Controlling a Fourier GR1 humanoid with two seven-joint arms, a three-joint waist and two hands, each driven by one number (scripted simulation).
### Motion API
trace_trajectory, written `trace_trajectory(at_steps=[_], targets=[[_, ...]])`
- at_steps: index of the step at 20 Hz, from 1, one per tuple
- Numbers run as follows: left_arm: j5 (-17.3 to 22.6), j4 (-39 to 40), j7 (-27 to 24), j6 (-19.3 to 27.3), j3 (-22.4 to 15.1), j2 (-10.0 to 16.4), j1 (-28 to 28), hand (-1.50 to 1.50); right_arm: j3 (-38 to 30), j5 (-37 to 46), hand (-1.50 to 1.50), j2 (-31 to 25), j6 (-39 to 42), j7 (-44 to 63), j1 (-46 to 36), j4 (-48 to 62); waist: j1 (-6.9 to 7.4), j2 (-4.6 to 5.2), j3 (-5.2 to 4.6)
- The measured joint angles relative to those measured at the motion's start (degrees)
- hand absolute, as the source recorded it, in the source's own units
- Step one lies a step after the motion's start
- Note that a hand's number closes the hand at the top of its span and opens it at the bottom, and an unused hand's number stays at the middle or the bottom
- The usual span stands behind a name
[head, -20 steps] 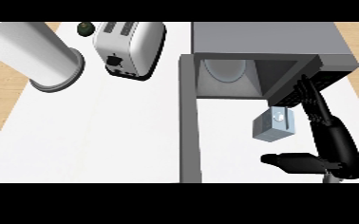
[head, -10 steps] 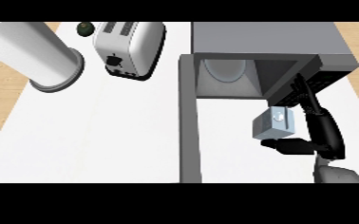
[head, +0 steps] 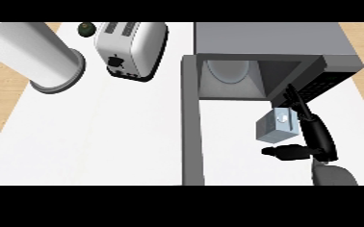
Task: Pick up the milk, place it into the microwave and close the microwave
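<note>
Bracketing the milk [head: 276, 127] near the counter [head: 107, 139]'s right edge, the right hand [head: 316, 137] is spread wide: fingers [head: 295, 101] straight along its right side, thumb at its near side, not closed. Risk: the closing thumb shoves or tips the carton before the fingers catch it. The open microwave [head: 270, 41] lies just behind, its door [head: 190, 125] swung left, leaving room between.

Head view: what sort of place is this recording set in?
Most likely a kitchen counter: a white worktop carrying a microwave with its door open, a white toaster, and a small milk carton in front of the microwave.
</note>
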Motion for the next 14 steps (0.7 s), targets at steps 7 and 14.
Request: trace_trajectory(at_steps=[7, 14], targets=[[3.6, -0.2, 0.7, -2.9, 3.5, 0.1, 0.8, -1.5, 0.1, 3.3, -1.5, 0.1, -4.2, -5.7, -2.5, 9.5, 0.0, 0.04, 0.01], [2.9, 0.0, -1.3, -3.1, 2.5, 0.2, 2.5, -1.5, -0.2, 8.0, 1.5, -1.4, -11.0, -12.9, -5.0, 18.9, 0.24, 0.06, 0.02]])
